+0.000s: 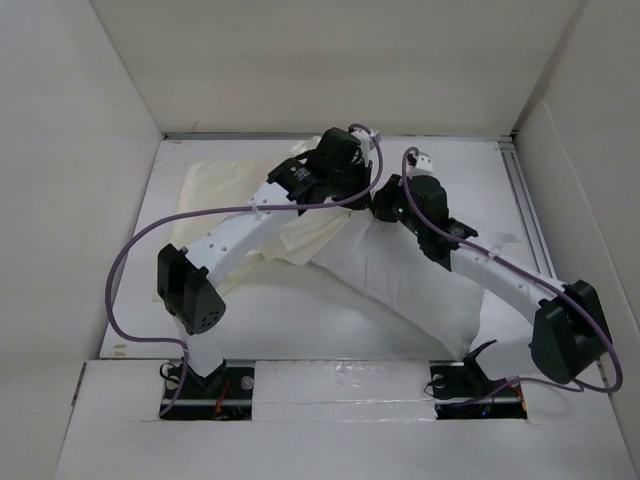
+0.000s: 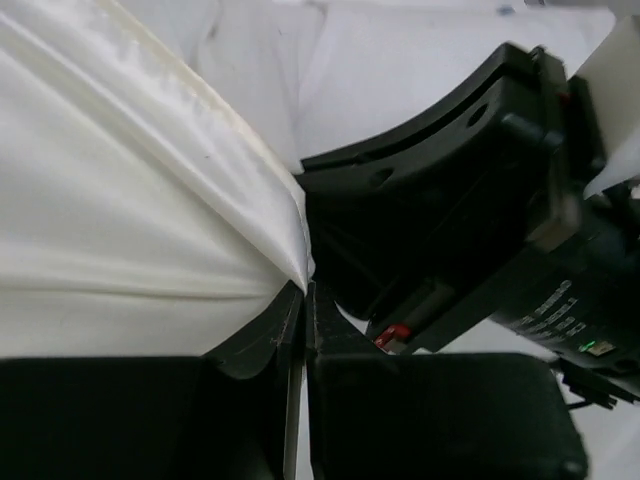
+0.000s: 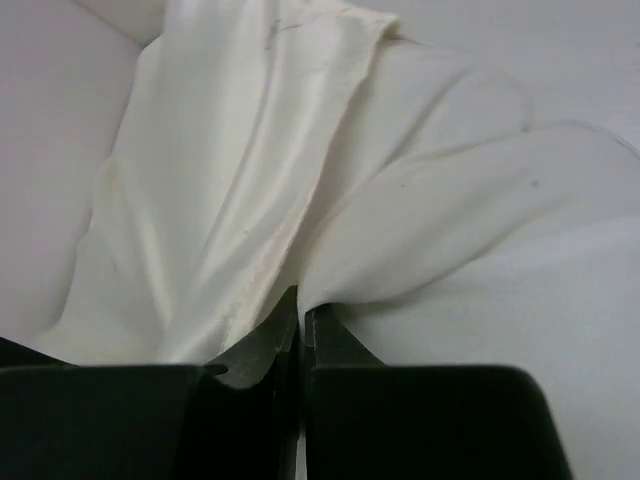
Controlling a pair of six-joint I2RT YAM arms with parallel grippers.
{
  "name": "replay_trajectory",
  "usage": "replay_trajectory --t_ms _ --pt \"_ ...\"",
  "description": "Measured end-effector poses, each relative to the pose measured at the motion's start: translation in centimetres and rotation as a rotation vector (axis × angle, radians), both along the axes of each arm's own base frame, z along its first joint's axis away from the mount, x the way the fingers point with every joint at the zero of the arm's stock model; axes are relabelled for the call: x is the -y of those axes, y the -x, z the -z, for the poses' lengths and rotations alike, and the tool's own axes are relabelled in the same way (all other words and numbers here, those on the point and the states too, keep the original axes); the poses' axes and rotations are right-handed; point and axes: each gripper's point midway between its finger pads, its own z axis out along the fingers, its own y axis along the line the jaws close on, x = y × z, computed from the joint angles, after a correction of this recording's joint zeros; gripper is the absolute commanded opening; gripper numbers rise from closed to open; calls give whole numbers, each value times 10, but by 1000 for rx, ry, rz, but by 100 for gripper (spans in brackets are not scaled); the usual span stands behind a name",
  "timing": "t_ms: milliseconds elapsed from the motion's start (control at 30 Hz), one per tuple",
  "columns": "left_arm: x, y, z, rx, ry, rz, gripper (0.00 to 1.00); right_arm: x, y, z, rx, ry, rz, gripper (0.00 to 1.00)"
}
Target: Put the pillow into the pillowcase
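The pillow is plump and white and lies slanted across the table's middle and right. It also shows in the right wrist view. The cream pillowcase lies wrinkled at the back left, and one end is drawn over the pillow's upper end. My left gripper is shut on the pillowcase hem, its jaws pinched together. My right gripper is close beside it. It is shut on a fold of white pillow fabric, right next to the pillowcase edge.
White walls box in the table on the left, back and right. A metal rail runs along the right side. Purple cables loop off both arms. The right gripper's black body fills the right of the left wrist view.
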Motion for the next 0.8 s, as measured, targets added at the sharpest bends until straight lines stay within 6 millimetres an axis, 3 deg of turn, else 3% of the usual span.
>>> replay_trajectory --t_ms 133,233,367,500,600,700,733,800 --pt "6 15 19 -33 14 52 0 22 9 -1 41 -68 105 0" --pt "7 21 60 -90 -33 63 0 30 13 3 51 -91 140 0" --pt "4 13 113 -156 -58 28 0 21 18 29 6 -52 112 0" --pt "-15 0 135 -206 -60 -58 0 3 16 57 -27 -27 78 1" --pt "-30 -13 139 -222 -67 -143 0 -14 21 68 -8 -46 19 40" --pt "-46 -21 139 -224 -92 -228 0 -32 35 66 37 -54 -77 80" --pt "-54 -25 136 -218 -99 -257 0 -36 40 63 55 -53 -101 90" --pt "-70 -28 129 -219 -116 -318 0 -38 47 47 100 -58 -131 93"
